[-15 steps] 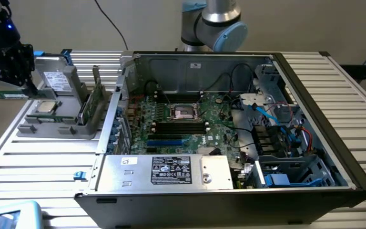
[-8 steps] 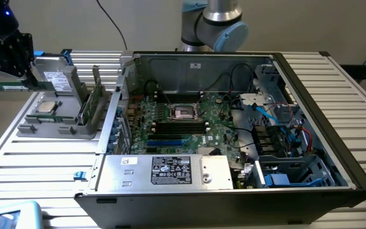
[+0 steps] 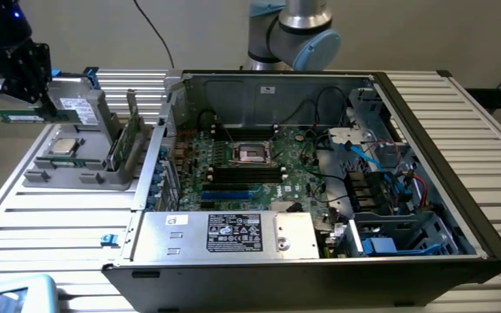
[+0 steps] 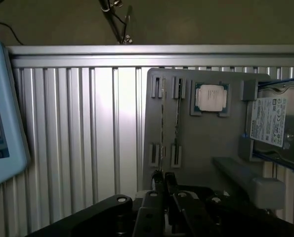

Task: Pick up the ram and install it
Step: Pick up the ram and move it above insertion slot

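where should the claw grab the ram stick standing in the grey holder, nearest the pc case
Grip the ram stick by its upper long edge at mid-length, coming straight down and squeezing its flat faces. It stands on edge in the grey holder, whose slots pinch both ends, so only the top is free.

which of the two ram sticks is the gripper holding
The ram up in the air at the exterior view's far left, clamped in the gripper. The other stick stands on edge in the grey tray.
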Tool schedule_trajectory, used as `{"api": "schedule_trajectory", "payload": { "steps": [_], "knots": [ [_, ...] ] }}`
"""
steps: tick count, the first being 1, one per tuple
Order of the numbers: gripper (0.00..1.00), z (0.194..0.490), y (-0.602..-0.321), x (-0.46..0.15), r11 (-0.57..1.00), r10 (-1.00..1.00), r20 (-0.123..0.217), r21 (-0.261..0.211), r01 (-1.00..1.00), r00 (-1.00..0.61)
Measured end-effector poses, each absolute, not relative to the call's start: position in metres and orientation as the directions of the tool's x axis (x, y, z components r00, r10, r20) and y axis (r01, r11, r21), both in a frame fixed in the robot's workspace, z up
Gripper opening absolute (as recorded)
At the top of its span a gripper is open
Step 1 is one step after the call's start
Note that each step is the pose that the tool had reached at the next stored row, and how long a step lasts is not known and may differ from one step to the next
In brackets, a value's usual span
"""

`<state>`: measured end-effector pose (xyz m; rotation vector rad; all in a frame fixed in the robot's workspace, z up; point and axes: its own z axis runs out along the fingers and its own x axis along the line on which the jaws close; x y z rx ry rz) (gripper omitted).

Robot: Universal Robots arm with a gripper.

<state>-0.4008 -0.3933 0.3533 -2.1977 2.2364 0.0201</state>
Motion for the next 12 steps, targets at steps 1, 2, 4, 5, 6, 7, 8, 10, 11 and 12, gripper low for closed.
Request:
{"api": "schedule_trajectory", "payload": {
  "steps": [1,2,4,5,6,7,8,10,11,12],
  "knots": [
    [0.13,0.356,-0.393,-0.398,0.017,-1.0,-0.015,0.005,-1.0,-0.018],
    [0.13,0.36,-0.393,-0.396,0.017,-1.0,-0.018,0.005,-1.0,-0.018],
    [0.13,0.367,-0.393,-0.39,0.017,-1.0,-0.023,0.005,-1.0,-0.018],
    [0.13,0.372,-0.393,-0.387,0.017,-1.0,-0.026,0.005,-1.0,-0.018],
    [0.13,0.376,-0.394,-0.384,0.018,-0.999,-0.028,0.005,-1.0,-0.018],
    [0.13,0.38,-0.394,-0.381,0.017,-0.999,-0.029,0.005,-1.0,-0.018],
    [0.13,0.384,-0.394,-0.377,0.017,-0.999,-0.03,0.005,-1.0,-0.018],
    [0.13,0.389,-0.394,-0.369,0.017,-0.999,-0.03,0.005,-1.0,-0.018],
    [0.13,0.39,-0.394,-0.364,0.017,-0.999,-0.03,0.005,-1.0,-0.018],
    [0.13,0.391,-0.394,-0.359,0.017,-0.999,-0.03,0.005,-1.0,-0.018]
  ]
}}
